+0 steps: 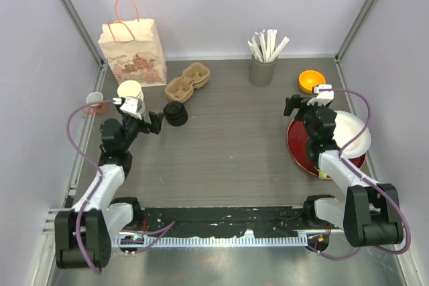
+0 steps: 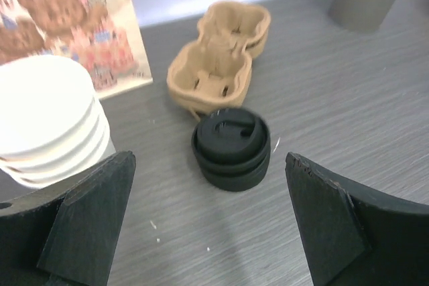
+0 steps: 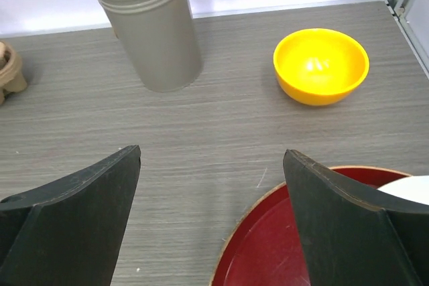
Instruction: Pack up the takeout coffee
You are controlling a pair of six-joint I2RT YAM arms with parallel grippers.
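I see a grey table (image 1: pixel 234 145) with a matt wood grain. The bag (image 1: pixel 134 55) is printed paper. The carrier (image 2: pixel 218 65) is rough brown pulp card. The lids (image 2: pixel 231 149) are black plastic with a slight shine. The stacked cups (image 2: pixel 47 115) look like smooth paper. The bowl (image 3: pixel 320 65) is glossy yellow, the tray (image 3: pixel 261 246) shiny red, the pot (image 3: pixel 154 38) dull grey. My left gripper (image 2: pixel 209 165) is matt black.
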